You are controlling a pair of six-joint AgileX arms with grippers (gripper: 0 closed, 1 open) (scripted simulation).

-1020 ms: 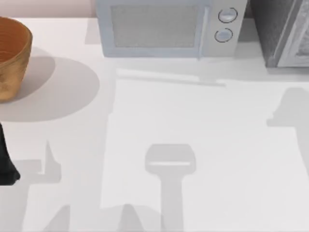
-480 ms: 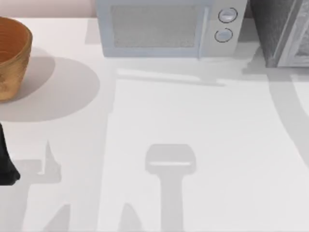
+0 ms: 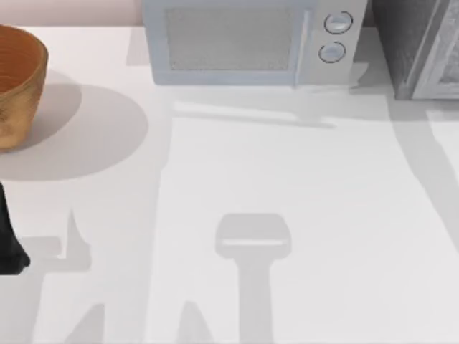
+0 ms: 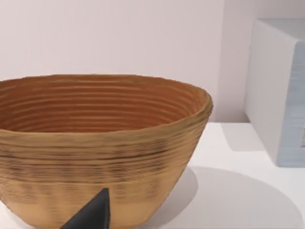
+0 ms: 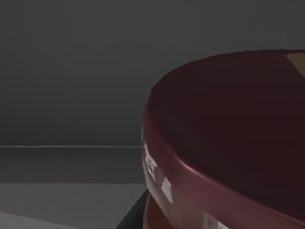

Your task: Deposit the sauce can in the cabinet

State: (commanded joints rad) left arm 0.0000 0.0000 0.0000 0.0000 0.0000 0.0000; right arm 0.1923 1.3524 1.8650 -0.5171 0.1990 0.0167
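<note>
The sauce can (image 5: pixel 228 143) sits very close in the right wrist view, showing its dark maroon lid and a sliver of label. My right gripper (image 5: pixel 138 212) is shut on it, with one dark finger (image 5: pixel 131 217) showing beside the can. Behind the can is a dark grey wall and floor, like the inside of the cabinet. The cabinet (image 3: pixel 416 43) is a grey box at the table's far right corner in the top view. My left gripper (image 3: pixel 8 247) is parked at the table's left edge.
A large wooden bowl (image 3: pixel 18 86) stands at the far left, right in front of the left wrist camera (image 4: pixel 95 143). A pale microwave (image 3: pixel 244 43) sits at the back centre, beside the cabinet. Arm shadows lie across the white table (image 3: pixel 287 172).
The right arm's shadow on the table's right side has slid toward the cabinet and stretched into a long band. The left arm and the bowl have not moved.
</note>
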